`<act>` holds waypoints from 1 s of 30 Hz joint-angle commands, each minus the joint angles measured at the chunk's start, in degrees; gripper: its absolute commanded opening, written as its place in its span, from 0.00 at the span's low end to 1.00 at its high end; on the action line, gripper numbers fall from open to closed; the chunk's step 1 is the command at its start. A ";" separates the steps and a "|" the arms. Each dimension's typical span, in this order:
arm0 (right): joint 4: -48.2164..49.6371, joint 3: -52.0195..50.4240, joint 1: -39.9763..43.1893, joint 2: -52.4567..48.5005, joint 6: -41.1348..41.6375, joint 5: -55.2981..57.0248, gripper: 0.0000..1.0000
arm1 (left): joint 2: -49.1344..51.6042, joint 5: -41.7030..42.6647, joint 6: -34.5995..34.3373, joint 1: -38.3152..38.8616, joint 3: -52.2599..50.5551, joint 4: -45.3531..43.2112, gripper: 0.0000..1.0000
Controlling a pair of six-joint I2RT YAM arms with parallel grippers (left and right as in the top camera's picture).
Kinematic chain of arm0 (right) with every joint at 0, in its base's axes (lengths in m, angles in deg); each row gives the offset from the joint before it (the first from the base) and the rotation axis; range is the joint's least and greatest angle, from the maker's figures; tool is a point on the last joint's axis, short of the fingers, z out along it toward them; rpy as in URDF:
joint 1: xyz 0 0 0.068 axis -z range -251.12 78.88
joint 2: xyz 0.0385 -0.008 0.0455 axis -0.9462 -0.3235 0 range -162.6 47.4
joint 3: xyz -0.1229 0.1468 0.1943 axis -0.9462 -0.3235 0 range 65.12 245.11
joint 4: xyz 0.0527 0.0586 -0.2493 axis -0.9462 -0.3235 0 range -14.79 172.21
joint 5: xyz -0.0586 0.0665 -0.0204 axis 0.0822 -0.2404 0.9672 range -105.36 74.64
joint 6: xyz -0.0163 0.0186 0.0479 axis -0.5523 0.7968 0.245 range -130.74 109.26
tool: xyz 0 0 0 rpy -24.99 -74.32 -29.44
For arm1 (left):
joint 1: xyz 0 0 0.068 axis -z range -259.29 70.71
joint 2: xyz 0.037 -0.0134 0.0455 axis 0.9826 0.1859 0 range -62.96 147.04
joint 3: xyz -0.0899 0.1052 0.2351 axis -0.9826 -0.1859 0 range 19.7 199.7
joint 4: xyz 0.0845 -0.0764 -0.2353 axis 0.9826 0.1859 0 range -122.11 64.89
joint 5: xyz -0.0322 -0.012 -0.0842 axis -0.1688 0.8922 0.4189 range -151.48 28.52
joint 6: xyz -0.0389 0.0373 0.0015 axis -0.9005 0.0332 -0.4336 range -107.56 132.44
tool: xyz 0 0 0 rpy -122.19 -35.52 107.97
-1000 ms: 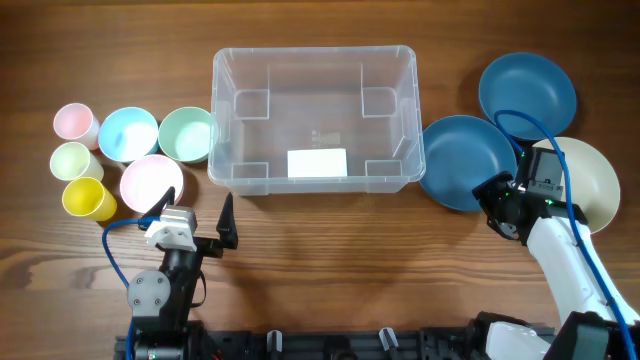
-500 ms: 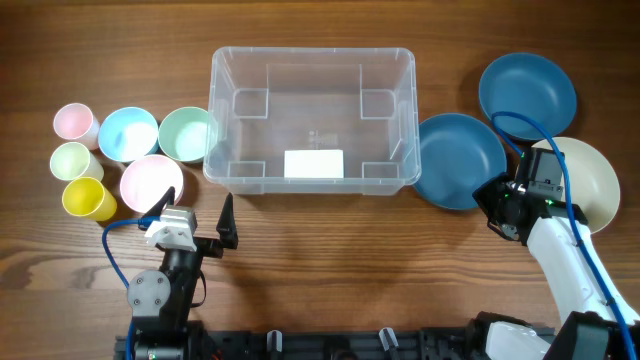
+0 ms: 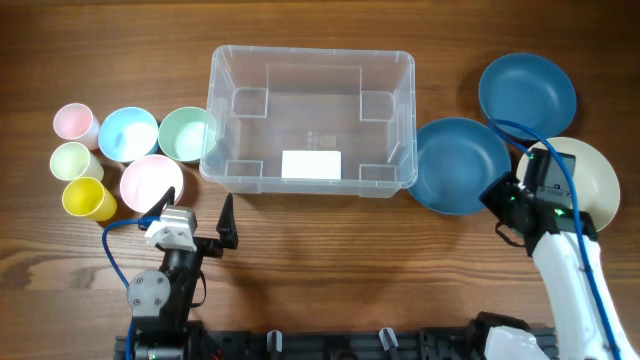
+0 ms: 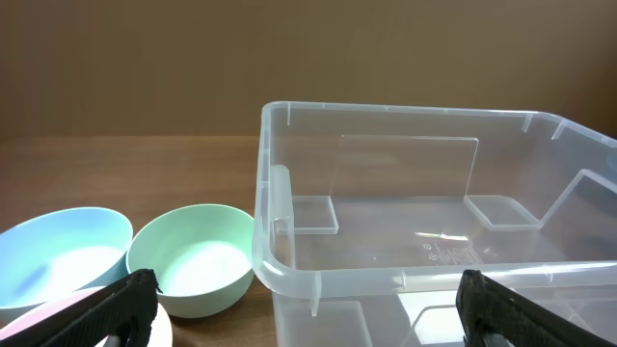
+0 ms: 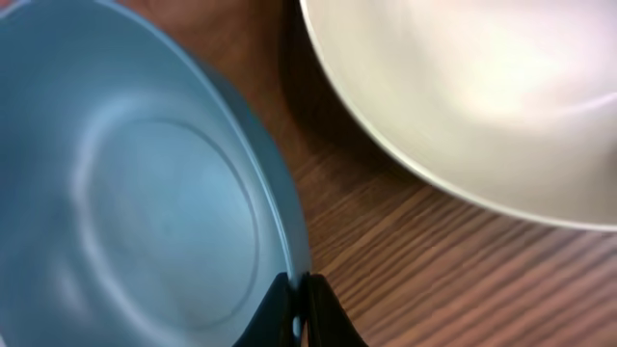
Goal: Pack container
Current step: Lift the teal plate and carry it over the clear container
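Left gripper [image 3: 199,205]: jaws are held wide apart, nothing between them.
Container [image 3: 310,52]: set at mid-table, empty; the green bowl [image 3: 185,134] is seen just beside its left rim, the nearer blue bowl [image 3: 455,165] just beside its right.
Right gripper [image 5: 297,289]: jaws are clamped on that blue bowl's thin edge.
Risk: the bowl may be dragged against the container wall if not lifted clear first, so the container is shoved; the narrow pinch may be lost under tilt.
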 commanded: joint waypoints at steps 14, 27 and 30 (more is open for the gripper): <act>-9.35 18.36 0.07 9.75 -10.36 7.26 0.04 | -0.28 0.70 0.90 -0.20 -0.59 -0.20 1.00; -5.64 26.12 -2.10 11.43 -27.34 -20.98 0.04 | -0.28 0.70 0.90 -0.20 -0.59 -0.20 1.00; -3.65 26.12 -6.08 10.75 -26.82 -21.03 0.04 | -0.28 0.70 0.90 -0.20 -0.59 -0.20 1.00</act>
